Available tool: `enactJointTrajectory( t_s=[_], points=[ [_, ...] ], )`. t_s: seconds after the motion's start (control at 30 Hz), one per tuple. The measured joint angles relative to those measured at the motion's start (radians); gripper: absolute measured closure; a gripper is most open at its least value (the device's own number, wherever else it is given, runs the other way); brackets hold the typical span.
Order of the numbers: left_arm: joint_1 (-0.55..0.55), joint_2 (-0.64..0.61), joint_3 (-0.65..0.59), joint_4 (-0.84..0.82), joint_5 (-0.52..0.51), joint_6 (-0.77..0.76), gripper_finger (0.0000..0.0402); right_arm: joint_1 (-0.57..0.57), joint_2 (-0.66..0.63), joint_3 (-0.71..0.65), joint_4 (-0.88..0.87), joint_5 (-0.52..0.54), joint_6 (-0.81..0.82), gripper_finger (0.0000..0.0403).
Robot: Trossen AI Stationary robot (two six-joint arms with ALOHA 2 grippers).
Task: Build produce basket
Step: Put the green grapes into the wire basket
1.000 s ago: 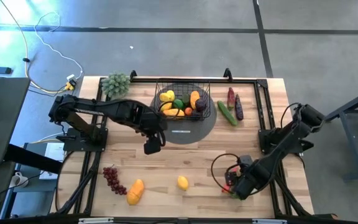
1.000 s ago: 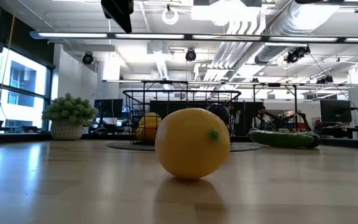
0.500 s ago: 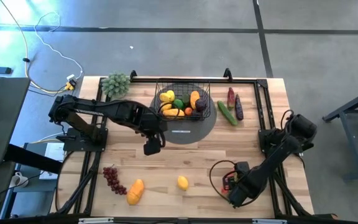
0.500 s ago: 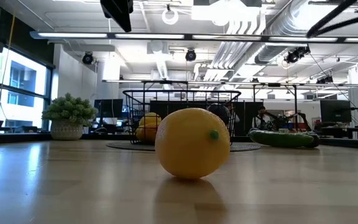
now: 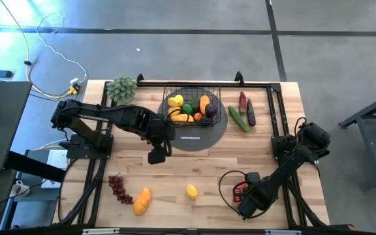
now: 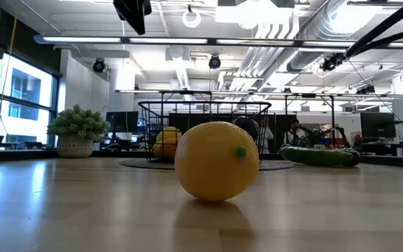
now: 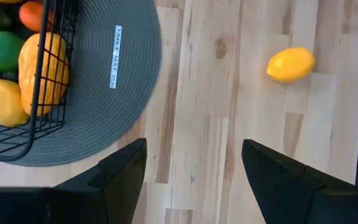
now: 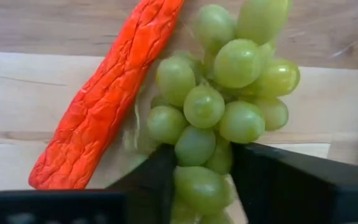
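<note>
Near the front right of the pale wooden table (image 5: 207, 163), the right arm is being held low and stretched forward, with the right gripper (image 8: 197, 177) lowered over a bunch of round green grapes (image 8: 229, 106). Its two dark fingers (image 8: 151, 177) are being pressed against the lowest grapes of the bunch, so the grapes are being gripped between them. A wrinkled orange carrot (image 8: 104, 99) is lying just beside the bunch, touching its edge.

The left arm is being extended from the left side toward the table's middle, and the left gripper (image 7: 191, 180) is being held above bare wood just in front of a round grey woven mat (image 7: 110, 93). Its fingers (image 7: 120, 171) are being kept wide apart, with nothing between them.

The black wire-mesh basket (image 5: 191, 104) is resting on the mat at the back centre and is already holding yellow, orange, green and purple produce. A green cucumber (image 5: 237, 119) and two dark red-purple pieces are lying just right of it. A yellow lemon (image 5: 192, 191) is lying at the front centre, with an orange mango (image 5: 142, 201) and purple grapes (image 5: 117, 187) at the front left. A pale green bushy cluster (image 5: 121, 88) is standing at the back left corner.

Beyond the table, an open workshop with ceiling ducts (image 6: 285, 28), strip lights and windows is being shown in the low view.
</note>
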Motion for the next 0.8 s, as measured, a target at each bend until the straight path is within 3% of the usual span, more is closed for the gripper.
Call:
enactJointTrajectory(
  t_s=[0.2,0.53,0.7,0.8],
  points=[
    [0.000,0.000,0.000,-0.001,-0.001,0.035,0.0147,0.000,-0.010,0.001,-0.006,-0.007,-0.007,0.0389],
    [0.046,-0.019,0.000,-0.001,-0.004,0.126,0.0147,-0.022,-0.128,0.017,-0.139,0.043,-0.011,0.0395],
    [0.089,-0.035,0.000,0.003,-0.003,0.170,0.0147,-0.054,-0.209,0.018,-0.191,0.135,-0.019,0.0394],
    [0.119,-0.038,0.001,0.008,0.001,0.194,0.0147,-0.074,-0.264,0.018,-0.214,0.242,-0.032,0.0394]
  ],
)
